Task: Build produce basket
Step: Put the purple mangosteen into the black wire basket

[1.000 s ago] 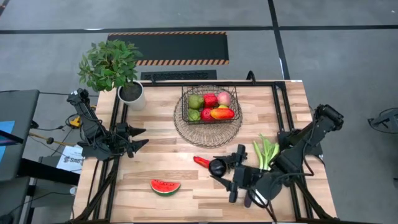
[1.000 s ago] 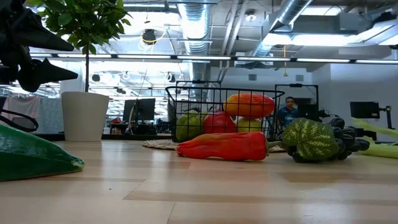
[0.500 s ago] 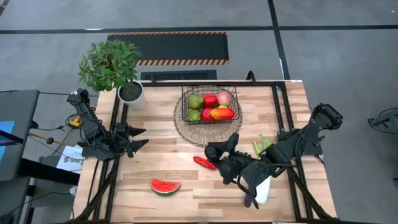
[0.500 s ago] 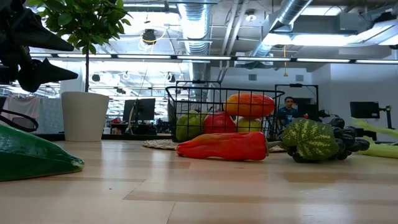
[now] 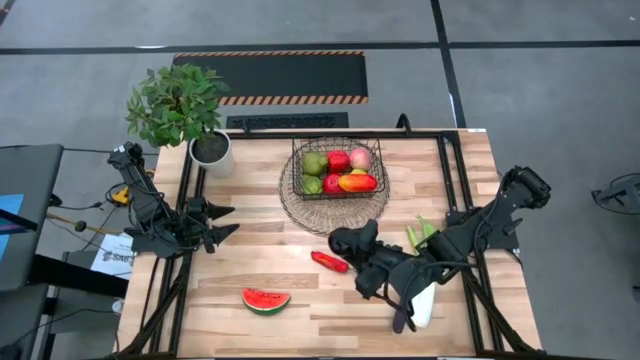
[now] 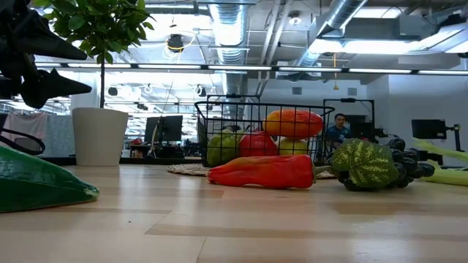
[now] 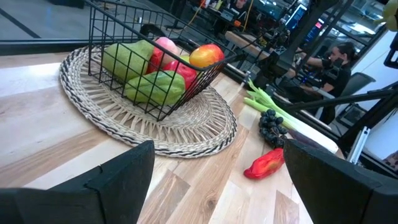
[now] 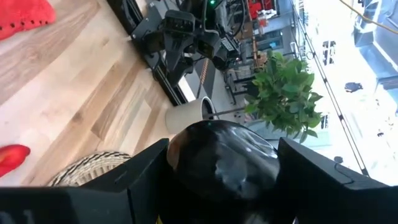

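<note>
The right gripper [image 5: 352,246] is clamped on the eggplant [image 8: 221,158], held near the middle of the table [image 5: 250,255] between the round mat [image 5: 300,212] and the chili [image 5: 328,262]. From above the eggplant is only a dark blob. The right wrist view shows it as a glossy, smooth, rounded bulb filling the gap between the two fingers.

The left gripper [image 5: 216,222] waits at the table's left edge with its fingers spread wide. Its wrist view shows what the overhead one hides: a bunch of grapes [image 7: 272,125] beside the leek [image 7: 266,102], and the mat's coiled, woven straw.

The basket [image 5: 297,170], thin black wire in a square grid, stands on the mat near the far edge, holding green, red and orange fruit. The watermelon slice [image 5: 266,299] lies near the front edge.
</note>
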{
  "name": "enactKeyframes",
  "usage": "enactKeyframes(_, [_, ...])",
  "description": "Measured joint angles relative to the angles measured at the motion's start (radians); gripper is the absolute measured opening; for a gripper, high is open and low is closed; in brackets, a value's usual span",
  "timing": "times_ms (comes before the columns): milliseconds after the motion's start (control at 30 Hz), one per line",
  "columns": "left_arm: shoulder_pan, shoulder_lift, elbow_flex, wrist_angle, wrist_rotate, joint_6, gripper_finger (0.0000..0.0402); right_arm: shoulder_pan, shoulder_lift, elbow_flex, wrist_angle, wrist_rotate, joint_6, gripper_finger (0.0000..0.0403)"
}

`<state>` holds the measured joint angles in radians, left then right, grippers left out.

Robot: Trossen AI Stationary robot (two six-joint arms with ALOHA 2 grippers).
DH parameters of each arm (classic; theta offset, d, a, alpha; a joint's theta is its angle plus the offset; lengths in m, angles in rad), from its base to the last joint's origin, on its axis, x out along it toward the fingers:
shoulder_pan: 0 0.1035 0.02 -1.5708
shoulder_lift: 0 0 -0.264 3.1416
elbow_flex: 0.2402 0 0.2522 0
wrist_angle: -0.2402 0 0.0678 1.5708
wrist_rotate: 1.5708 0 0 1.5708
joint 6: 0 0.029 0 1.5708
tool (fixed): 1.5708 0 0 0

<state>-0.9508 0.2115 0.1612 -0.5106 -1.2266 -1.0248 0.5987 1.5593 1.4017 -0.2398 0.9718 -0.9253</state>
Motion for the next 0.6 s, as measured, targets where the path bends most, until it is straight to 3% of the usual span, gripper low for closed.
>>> enactKeyframes(267, [0.000,0.000,0.000,0.000,0.000,0.000,0.0341,0.000,0.000,0.000,0.114,0.000,0.051,0.0286])
enactKeyframes(500, [0.000,0.000,0.000,0.000,-0.001,0.000,0.0341,0.001,0.001,0.000,0.474,-0.048,0.184,0.0286])
enactKeyframes(600, [0.000,0.000,0.000,0.000,-0.001,0.000,0.0341,0.001,0.000,0.000,0.636,-0.048,0.325,0.0286])
